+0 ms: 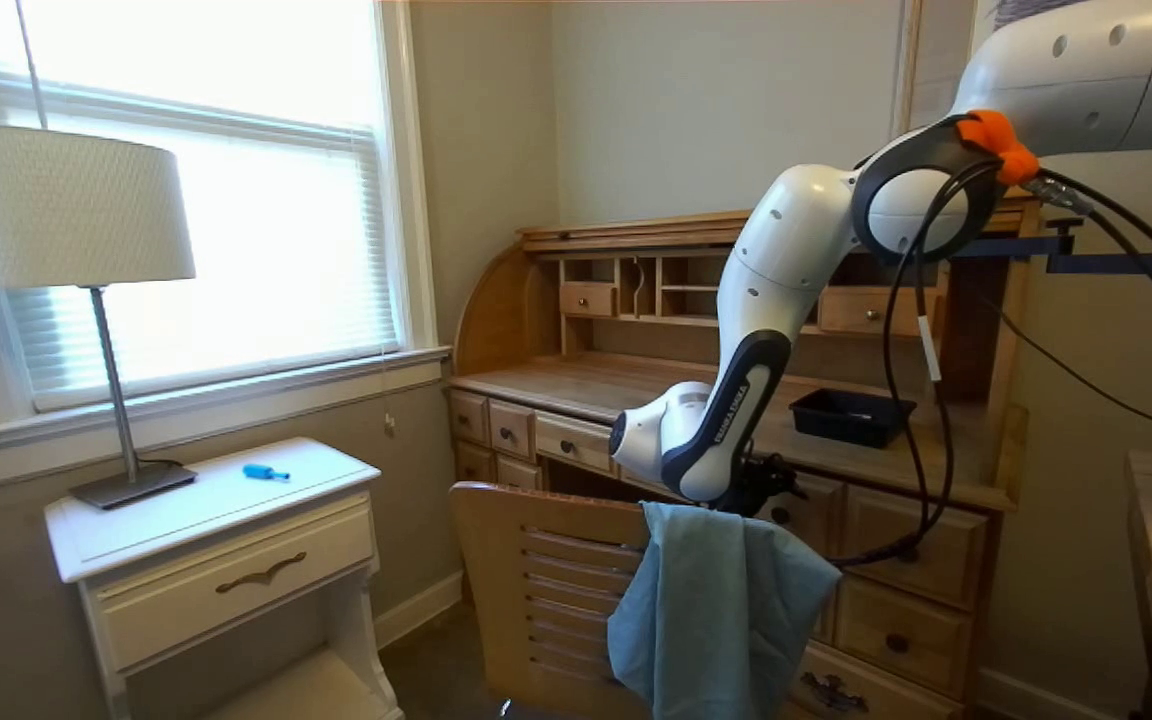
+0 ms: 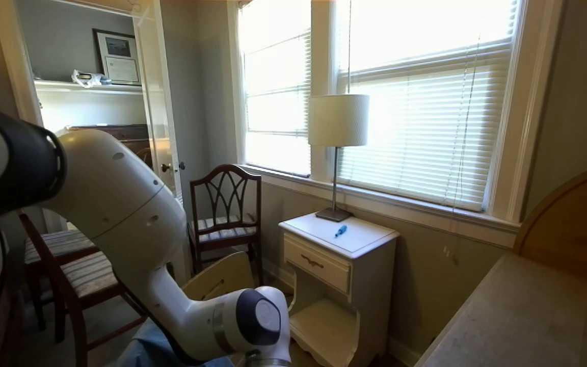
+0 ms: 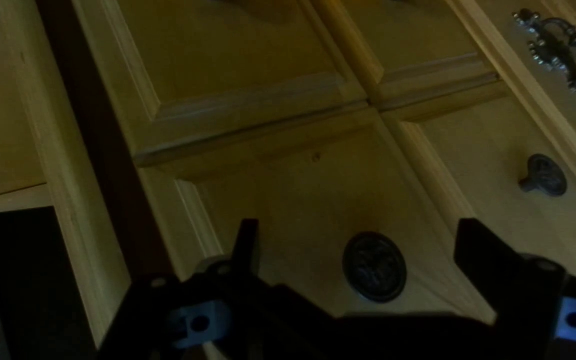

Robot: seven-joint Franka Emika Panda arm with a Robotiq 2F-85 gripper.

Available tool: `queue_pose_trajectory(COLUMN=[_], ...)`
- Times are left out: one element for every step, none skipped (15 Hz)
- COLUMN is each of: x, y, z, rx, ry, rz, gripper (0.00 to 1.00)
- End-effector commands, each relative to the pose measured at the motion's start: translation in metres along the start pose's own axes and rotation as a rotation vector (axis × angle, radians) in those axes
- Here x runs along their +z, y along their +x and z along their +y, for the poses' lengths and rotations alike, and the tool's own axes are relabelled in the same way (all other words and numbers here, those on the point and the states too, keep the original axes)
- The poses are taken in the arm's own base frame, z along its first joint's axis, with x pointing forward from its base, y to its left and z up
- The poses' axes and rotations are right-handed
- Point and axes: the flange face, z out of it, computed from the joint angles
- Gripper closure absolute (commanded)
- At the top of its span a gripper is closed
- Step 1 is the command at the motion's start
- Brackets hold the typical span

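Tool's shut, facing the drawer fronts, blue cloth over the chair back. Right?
Not shut: the wrist view shows the tool open, its fingers apart. It does face the drawer fronts, with the blue cloth over the chair back.

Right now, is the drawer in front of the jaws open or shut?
Shut, it seems: in the wrist view, the drawer lines up with the neighbouring drawer, not standing out.

Brand FRANKA EMIKA is printed along the dark strip (image 1: 733, 407) of the robot arm (image 1: 786, 240) (small, but readable). Print on the framed sheet (image 2: 122, 70) on the closet shelf (image 2: 67, 86) is too small to be made out.
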Motion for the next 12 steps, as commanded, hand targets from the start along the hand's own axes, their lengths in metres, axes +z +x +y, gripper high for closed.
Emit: queue_pose_trajectory(x=[-0.0016, -0.003, -0.0043, -0.005, -0.0064, -0.0078, -0.0082, -0.0077, -0.0071, -0.0063, -0.005, -0.0036], y=[0.001, 0.001, 0.0013, 0.0014, 0.0017, 0.001, 0.0001, -0.0006, -0.0009, -0.0016, -0.0024, -0.0034], z=[-0.0025, -0.0035, -0.0047, -0.0056, -0.0063, -0.0075, -0.0084, -0.0088, -0.009, -0.009, -0.0087, -0.0084], rx=[-0.034, -0.038, -0.048, -0.062, -0.076, -0.089, -0.101, -0.112, -0.122, -0.129, -0.132, -0.131], ry=[0.01, 0.016, 0.023, 0.025, 0.026, 0.029, 0.028, 0.026, 0.023, 0.018, 0.012, 0.008], rz=[0.059, 0.066, 0.08, 0.1, 0.122, 0.134, 0.145, 0.154, 0.158, 0.162, 0.16, 0.151], gripper=[0.0, 0.0, 0.0, 0.0, 0.0, 0.0, 0.0, 0.0, 0.0, 0.0, 0.0, 0.0])
